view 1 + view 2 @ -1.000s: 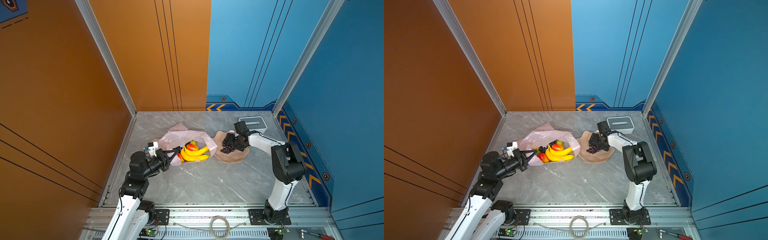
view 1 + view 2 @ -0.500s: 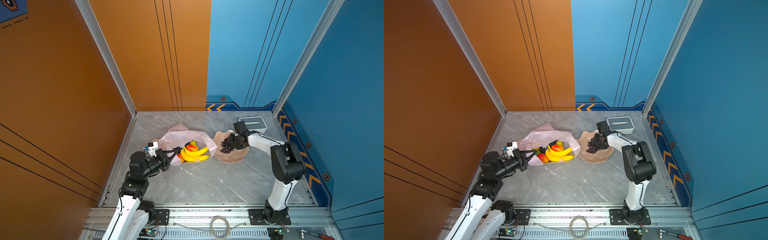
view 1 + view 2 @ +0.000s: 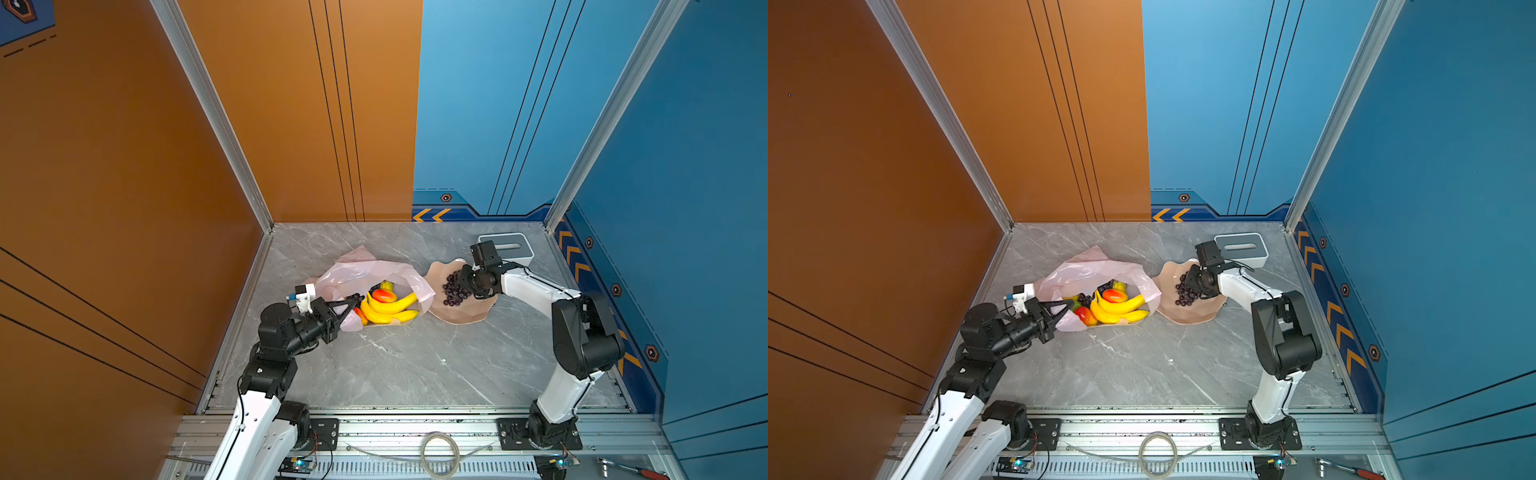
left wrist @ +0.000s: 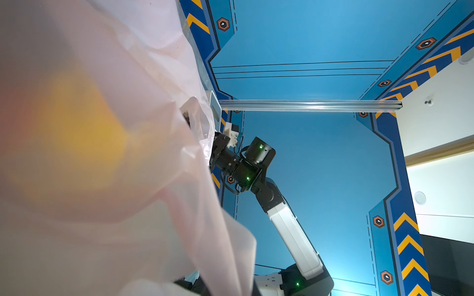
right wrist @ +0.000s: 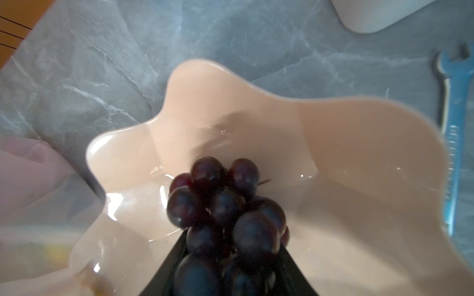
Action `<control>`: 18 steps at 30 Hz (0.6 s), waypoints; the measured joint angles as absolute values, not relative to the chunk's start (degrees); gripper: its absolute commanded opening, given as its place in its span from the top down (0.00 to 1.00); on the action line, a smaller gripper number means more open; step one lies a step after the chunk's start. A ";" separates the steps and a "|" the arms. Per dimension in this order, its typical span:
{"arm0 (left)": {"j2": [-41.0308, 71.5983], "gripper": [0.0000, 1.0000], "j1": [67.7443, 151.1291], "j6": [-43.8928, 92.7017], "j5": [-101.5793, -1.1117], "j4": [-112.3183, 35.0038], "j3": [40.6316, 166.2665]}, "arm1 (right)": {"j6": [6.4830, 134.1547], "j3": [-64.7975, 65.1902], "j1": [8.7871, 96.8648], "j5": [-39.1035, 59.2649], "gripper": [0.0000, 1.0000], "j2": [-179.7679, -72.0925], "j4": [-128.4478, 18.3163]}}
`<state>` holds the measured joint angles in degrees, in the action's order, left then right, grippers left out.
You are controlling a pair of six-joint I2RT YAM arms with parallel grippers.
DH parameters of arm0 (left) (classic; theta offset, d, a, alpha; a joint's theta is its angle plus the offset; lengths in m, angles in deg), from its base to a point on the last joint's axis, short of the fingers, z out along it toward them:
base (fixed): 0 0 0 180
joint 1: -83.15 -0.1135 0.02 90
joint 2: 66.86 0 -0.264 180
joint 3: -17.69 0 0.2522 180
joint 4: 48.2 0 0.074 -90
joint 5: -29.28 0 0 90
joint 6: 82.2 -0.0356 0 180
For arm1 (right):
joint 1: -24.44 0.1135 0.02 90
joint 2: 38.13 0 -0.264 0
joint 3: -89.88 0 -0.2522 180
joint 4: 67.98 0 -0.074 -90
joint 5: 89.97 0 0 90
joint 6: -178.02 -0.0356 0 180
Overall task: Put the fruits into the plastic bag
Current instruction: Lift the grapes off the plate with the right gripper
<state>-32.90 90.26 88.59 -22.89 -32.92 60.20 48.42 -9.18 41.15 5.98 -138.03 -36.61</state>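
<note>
Clock set on the table (image 3: pixel 395 374) as seen from the rail, 12 at the far wall. Nearest, at 8: the left gripper (image 3: pixel 354 298) (image 3: pixel 1068 306) reaches toward 2, its fingers pinched together on the near rim of the plastic bag (image 3: pixel 353 270) (image 3: pixel 1075 270). Through the left wrist camera the pink film (image 4: pixel 128 205) drapes over most of the view. The bag lies just past the claw, its closed end toward 11 and its mouth gaping toward 4. In the mouth sits the banana bunch (image 3: pixel 388 309) (image 3: pixel 1119 309), long axis roughly 9 to 3, tips curling toward 2. A red-orange fruit (image 3: pixel 383 295) (image 3: pixel 1115 295) rests on top of it, and a red-yellow fruit (image 3: pixel 1086 316) is tucked at its 9 end. Just beside the bag at 3 is the peach bowl (image 3: pixel 461 313) (image 3: pixel 1192 313) (image 5: pixel 359 153). The grapes (image 3: pixel 454 291) (image 3: pixel 1185 293) (image 5: pixel 225 210) are over the bowl's middle, the bunch running about 12 to 6 in both top views. The right gripper (image 3: pixel 463 284) (image 5: pixel 230 269) comes in from 3, so the bunch sits at its 9. The wrist camera shows black fingers (image 5: pixel 177 258) narrowed onto both flanks of the bunch. Cannot tell whether the grapes touch the bowl's floor. A blue wrench (image 5: pixel 454 102) lies just beside the bowl. Farthest, at 1: the white-and-grey slotted box (image 3: pixel 505 247) (image 3: pixel 1241 247).
</note>
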 measured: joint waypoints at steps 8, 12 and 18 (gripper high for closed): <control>-33.12 1.00 90.26 88.59 -22.89 -32.87 60.20 | 49.19 -9.97 39.95 6.07 0.59 -130.07 -38.86; -33.54 1.00 90.26 88.59 -22.89 -32.87 60.20 | 49.21 -10.25 39.62 6.44 0.58 -127.58 -38.88; -33.54 1.00 90.26 88.61 -22.89 -32.87 60.20 | 49.17 -10.38 38.92 8.04 0.59 -123.01 -38.86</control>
